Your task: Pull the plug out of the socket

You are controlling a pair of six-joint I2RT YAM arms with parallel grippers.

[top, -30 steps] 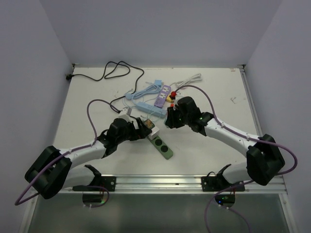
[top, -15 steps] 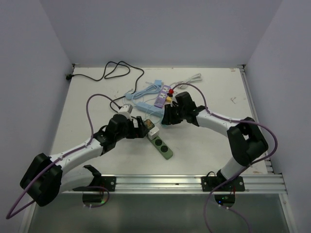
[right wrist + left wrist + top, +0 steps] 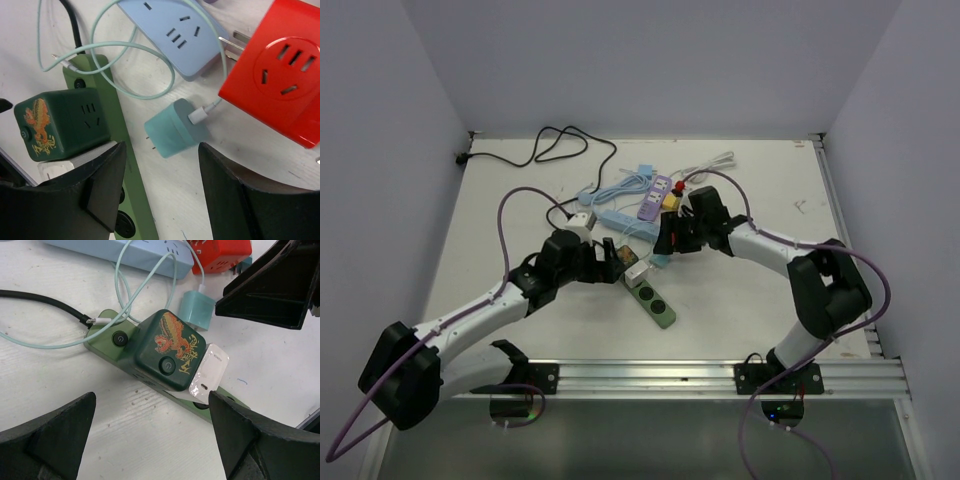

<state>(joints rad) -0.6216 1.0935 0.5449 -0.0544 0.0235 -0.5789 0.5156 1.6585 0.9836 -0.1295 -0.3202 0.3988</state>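
Observation:
The teal plug (image 3: 175, 130) lies on its side on the white table, prongs bare, its pale cable still attached, beside the green socket strip (image 3: 135, 190). My right gripper (image 3: 161, 150) stands open just behind it, holding nothing. On the strip sit a dark green cube adapter (image 3: 167, 347) with a dragon print and a white charger (image 3: 210, 372). Open wide, my left gripper (image 3: 151, 400) hovers over the strip's near side and touches nothing. From above, the teal plug (image 3: 660, 262) lies between my left gripper (image 3: 615, 258) and my right gripper (image 3: 665, 243).
A red cube adapter (image 3: 280, 70) and a light blue strip (image 3: 180, 35) lie just beyond the plug. A purple strip (image 3: 655, 197), white cable (image 3: 712, 163) and black cable (image 3: 545, 145) are further back. Walls enclose the table on three sides.
My right gripper has gone from shut to open, and the teal plug now lies loose on the table. The left gripper stays open over the strip.

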